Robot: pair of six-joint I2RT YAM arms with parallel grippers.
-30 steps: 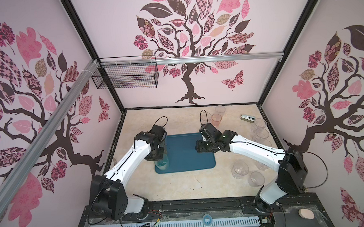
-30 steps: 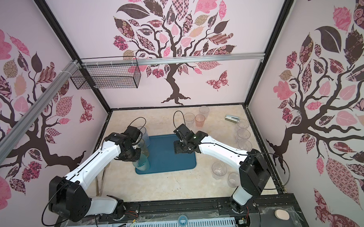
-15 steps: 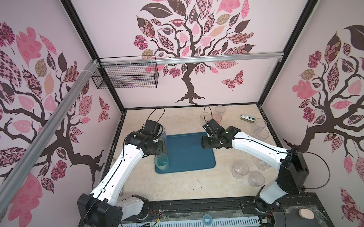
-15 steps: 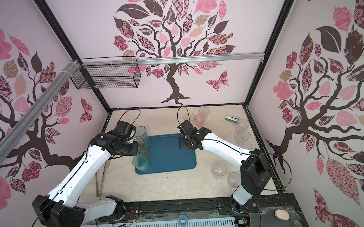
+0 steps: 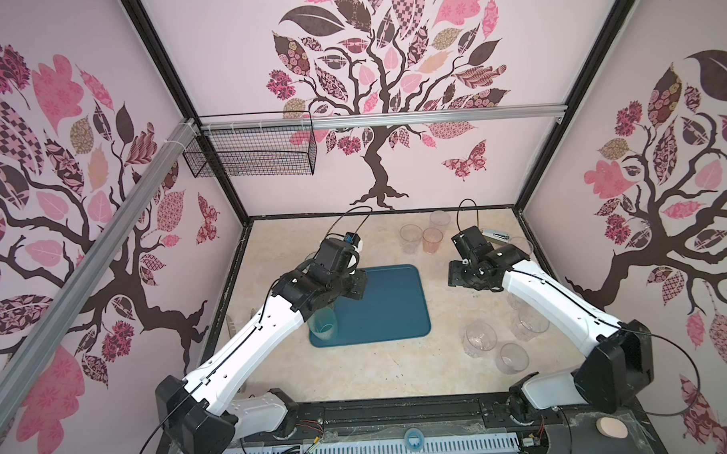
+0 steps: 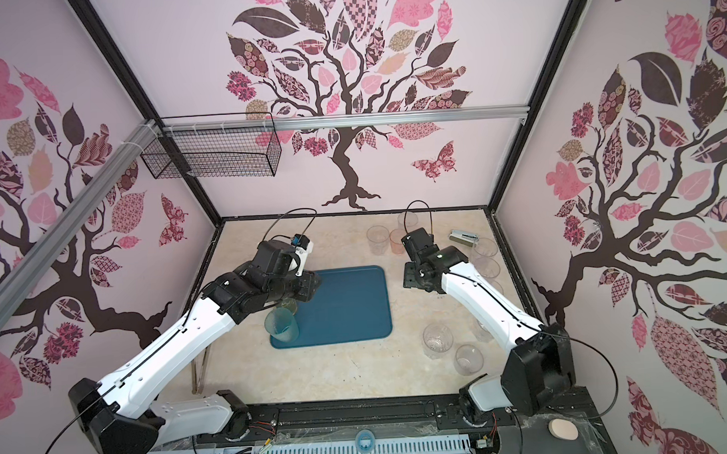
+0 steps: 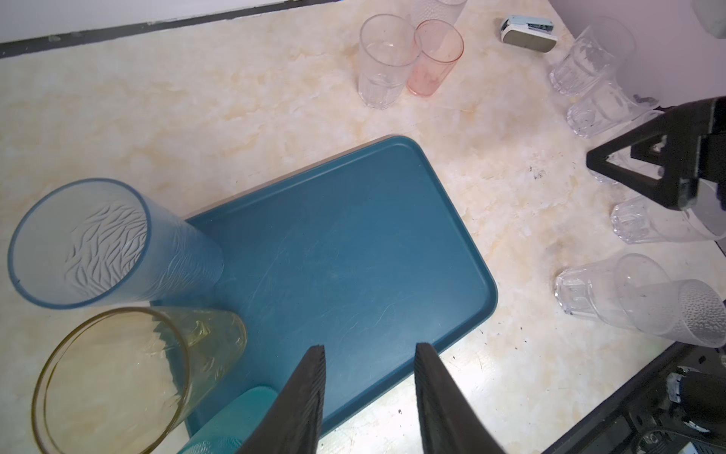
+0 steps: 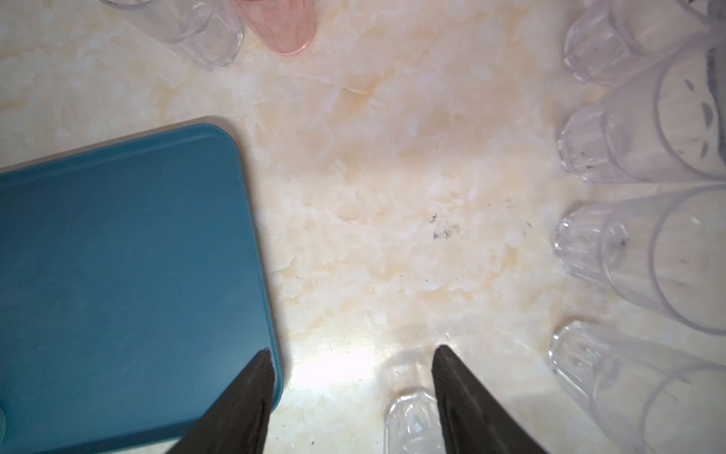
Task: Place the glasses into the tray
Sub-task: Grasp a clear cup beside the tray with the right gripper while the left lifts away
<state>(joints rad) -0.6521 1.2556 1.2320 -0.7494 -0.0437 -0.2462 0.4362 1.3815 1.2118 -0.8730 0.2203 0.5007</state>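
Observation:
The dark teal tray lies mid-table. Three glasses stand along its left edge: a blue-grey one, a yellow one and a teal one; the left arm hides the blue-grey one in both top views. My left gripper hovers open and empty over the tray. My right gripper is open and empty above bare table, just right of the tray. Clear glasses stand on the table to the right.
A clear glass, a pink glass and another clear one stand at the back. A silver stapler lies back right. More clear glasses line the right wall. A wire basket hangs on the back rail.
My left gripper has opened wider and moved up and right from the tray's left edge, leaving the glasses standing. My right gripper has moved right, off the tray.

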